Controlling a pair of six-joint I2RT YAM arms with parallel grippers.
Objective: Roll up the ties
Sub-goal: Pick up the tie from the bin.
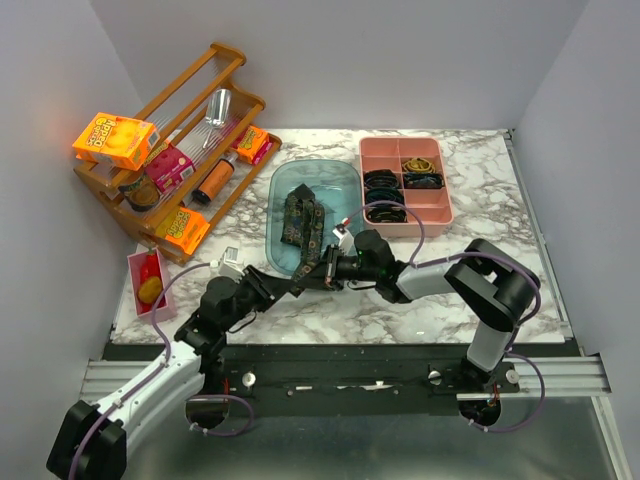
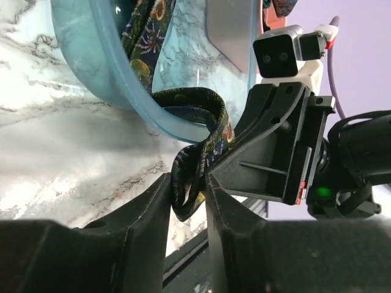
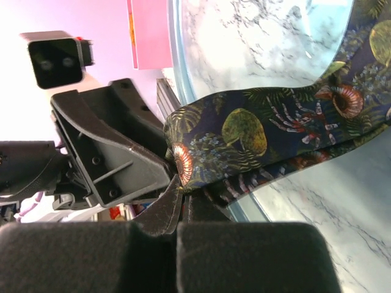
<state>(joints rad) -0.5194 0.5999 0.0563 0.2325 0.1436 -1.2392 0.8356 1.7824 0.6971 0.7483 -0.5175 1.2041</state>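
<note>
Over curved translucent tub rim (image 2: 107, 85), limp shell-patterned fabric tie (image 3: 256, 134), marbled tabletop (image 2: 73, 159)

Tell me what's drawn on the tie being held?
The tie is dark with shells, leaves and green discs; clearest from right wrist.

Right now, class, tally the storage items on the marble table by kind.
Translucent blue plastic tub: 1
Pink divided plastic tray: 1
Small pink plastic bin: 1
Brown wooden shelf rack: 1
Total: 4
</note>
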